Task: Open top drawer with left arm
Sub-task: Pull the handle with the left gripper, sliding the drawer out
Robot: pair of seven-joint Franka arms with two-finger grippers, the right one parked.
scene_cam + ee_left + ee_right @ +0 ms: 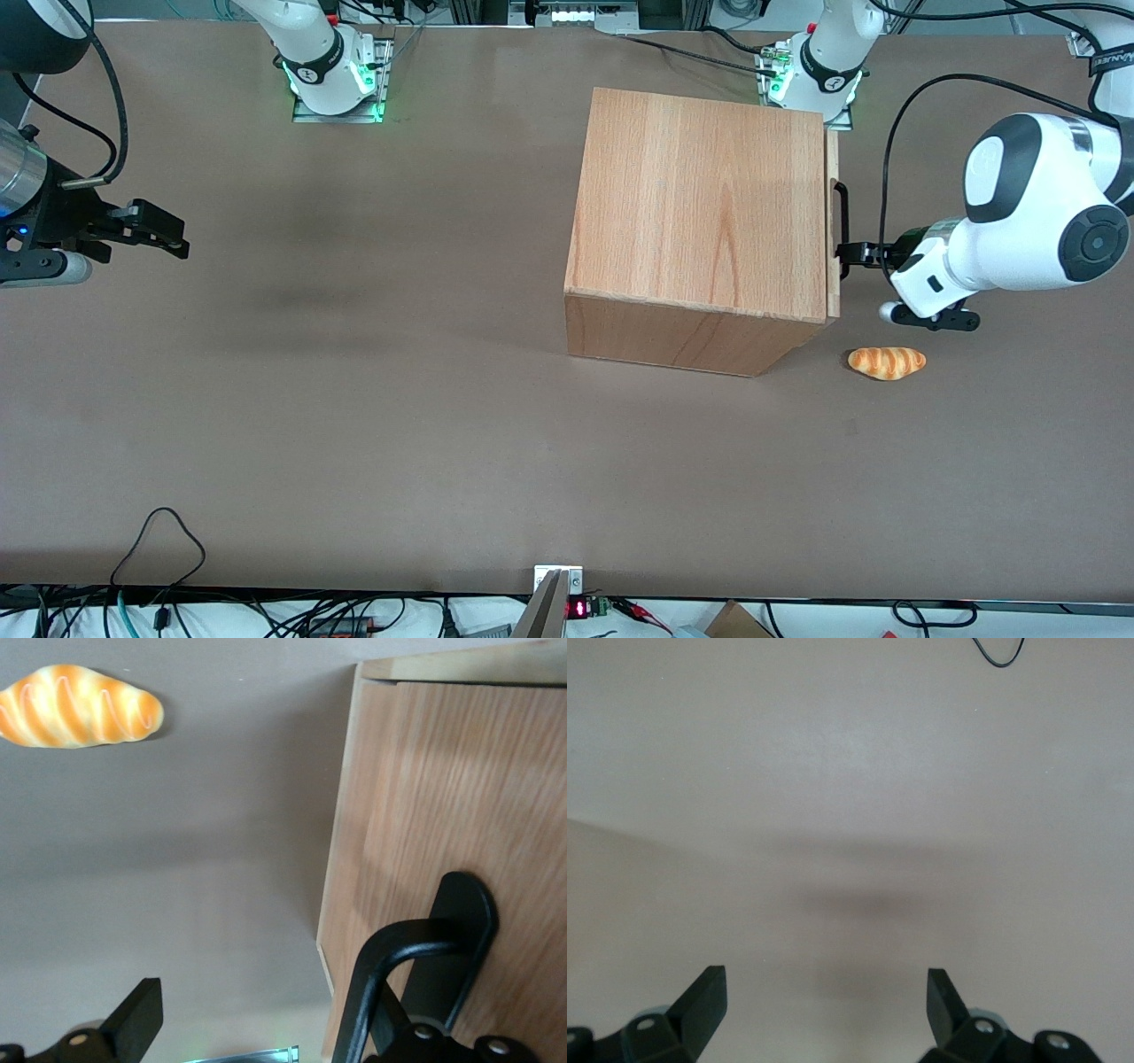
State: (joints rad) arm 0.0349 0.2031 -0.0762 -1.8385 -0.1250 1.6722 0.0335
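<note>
Left arm's gripper (848, 257) at nearer end of black bar handle (840, 229) on top drawer (833, 221), fingers spread wide, one finger (133, 1023) clear, other hidden by bar. Drawer looks barely ajar. Advice: centre bar between fingers, close firmly, pull straight out, level. Bread roll (887, 362) on table, just nearer front camera than gripper; avoid it.

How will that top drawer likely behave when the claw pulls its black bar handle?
The light-wood top drawer probably slides stiffly and straight. Its slim black bar handle looks rigid, so little flex. The open black two-finger claw straddles one end, so an off-centre pull might bind the drawer.
</note>
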